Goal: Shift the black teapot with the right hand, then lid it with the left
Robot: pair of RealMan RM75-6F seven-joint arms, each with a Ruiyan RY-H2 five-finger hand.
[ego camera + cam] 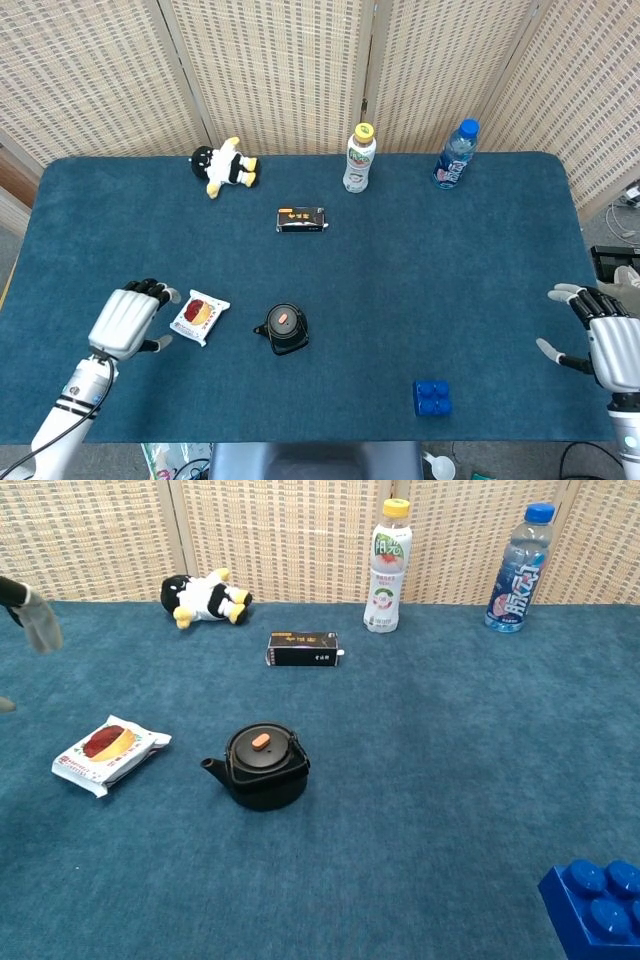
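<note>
The black teapot (284, 331) (262, 768) stands near the front middle of the blue table, its spout pointing to the left. Its lid (260, 746), black with an orange knob, sits on top of it. My left hand (128, 318) hovers open at the left side, well away from the pot; only its fingertips (38, 623) show at the chest view's left edge. My right hand (604, 338) is open at the table's far right edge, holding nothing.
A snack packet (200, 316) lies between the left hand and the teapot. At the back are a plush toy (225, 166), a black box (301, 219), a white bottle (358, 158) and a blue water bottle (454, 154). A blue brick (431, 397) sits front right.
</note>
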